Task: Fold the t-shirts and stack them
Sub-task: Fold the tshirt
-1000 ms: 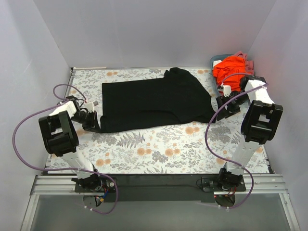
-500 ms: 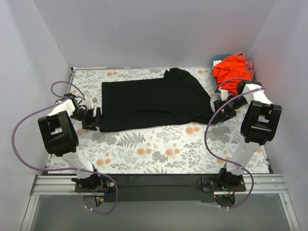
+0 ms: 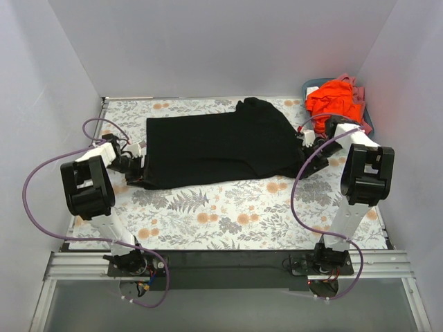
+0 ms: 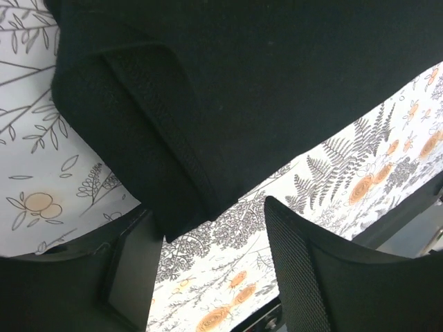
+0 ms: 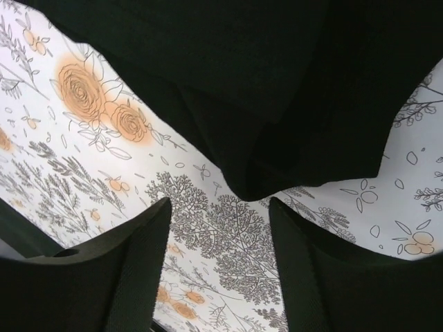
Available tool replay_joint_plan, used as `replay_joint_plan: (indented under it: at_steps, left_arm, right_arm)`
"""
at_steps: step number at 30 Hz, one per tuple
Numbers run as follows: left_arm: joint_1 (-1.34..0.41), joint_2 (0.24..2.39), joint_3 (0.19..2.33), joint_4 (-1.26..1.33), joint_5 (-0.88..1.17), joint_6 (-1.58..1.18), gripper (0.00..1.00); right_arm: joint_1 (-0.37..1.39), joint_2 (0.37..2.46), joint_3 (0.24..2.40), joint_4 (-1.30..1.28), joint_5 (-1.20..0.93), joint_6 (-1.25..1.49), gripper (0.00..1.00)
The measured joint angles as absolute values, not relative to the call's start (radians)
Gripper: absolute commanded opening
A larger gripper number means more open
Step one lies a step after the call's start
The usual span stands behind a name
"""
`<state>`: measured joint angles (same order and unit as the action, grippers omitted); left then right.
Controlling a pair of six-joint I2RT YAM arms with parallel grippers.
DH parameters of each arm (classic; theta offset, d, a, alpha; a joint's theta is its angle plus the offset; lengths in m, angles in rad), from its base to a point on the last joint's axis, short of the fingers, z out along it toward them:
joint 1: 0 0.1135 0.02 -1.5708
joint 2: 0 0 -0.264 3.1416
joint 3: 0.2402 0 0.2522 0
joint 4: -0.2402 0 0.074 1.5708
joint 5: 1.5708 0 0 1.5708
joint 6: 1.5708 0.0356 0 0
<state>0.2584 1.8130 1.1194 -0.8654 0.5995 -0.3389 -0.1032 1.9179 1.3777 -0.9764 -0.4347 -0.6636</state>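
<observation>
Top view: a large black t-shirt (image 3: 221,149) lies folded in half lengthwise on the flowered tabletop (image 3: 228,214), its length running left to right. The left gripper (image 3: 136,171) sits at the shirt's near-left corner and the right gripper (image 3: 309,150) at its right end. From up here the jaws are too small to judge. Beyond the shirt's right end, an orange-red shirt (image 3: 336,100) and some pink cloth (image 3: 357,86) are heaped in a teal basket (image 3: 309,86). Left wrist view: the jaws are spread wide, and the shirt's hemmed corner (image 4: 176,187) pokes into the gap between them, touching neither so far as can be seen. Right wrist view: the jaws are likewise spread, with a rounded fold (image 5: 256,173) of the black cloth just above the gap. The step in hand looks like taking hold of both ends of the shirt to straighten it or fold it further. To do it well, each gripper should slide further onto its corner so the jaws bite well past the hem and catch every layer. Both should then close at the same time and lift evenly, so the cloth neither twists nor slips.
</observation>
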Motion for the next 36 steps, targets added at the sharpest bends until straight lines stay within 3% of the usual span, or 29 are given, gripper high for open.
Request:
replay_joint_plan:
  at_steps: [3, 5, 7, 11, 12, 36]
  left_arm:
    - [0.258, 1.818, 1.119, -0.854, 0.601, -0.352, 0.51]
    - [0.257, 1.82, 1.119, -0.848, 0.604, -0.361, 0.43]
    - [0.255, 1.825, 1.119, -0.841, 0.607, -0.371, 0.3]
    - [0.253, 1.827, 1.119, -0.836, 0.606, -0.378, 0.0]
    - [0.253, 1.828, 1.119, -0.836, 0.604, -0.379, 0.0]
    - [0.246, 1.862, 1.256, -0.969, 0.452, -0.227, 0.0]
  right_arm:
    - [-0.095, 1.928, 1.378, -0.96, -0.419, -0.659, 0.55]
    - [-0.089, 1.935, 1.378, -0.957, -0.413, -0.658, 0.52]
    - [-0.083, 1.942, 1.378, -0.953, -0.406, -0.661, 0.43]
    - [-0.074, 1.954, 1.379, -0.942, -0.391, -0.663, 0.09]
    - [-0.074, 1.958, 1.382, -0.941, -0.384, -0.663, 0.02]
    - [-0.068, 2.027, 1.555, -1.088, -0.257, -0.766, 0.01]
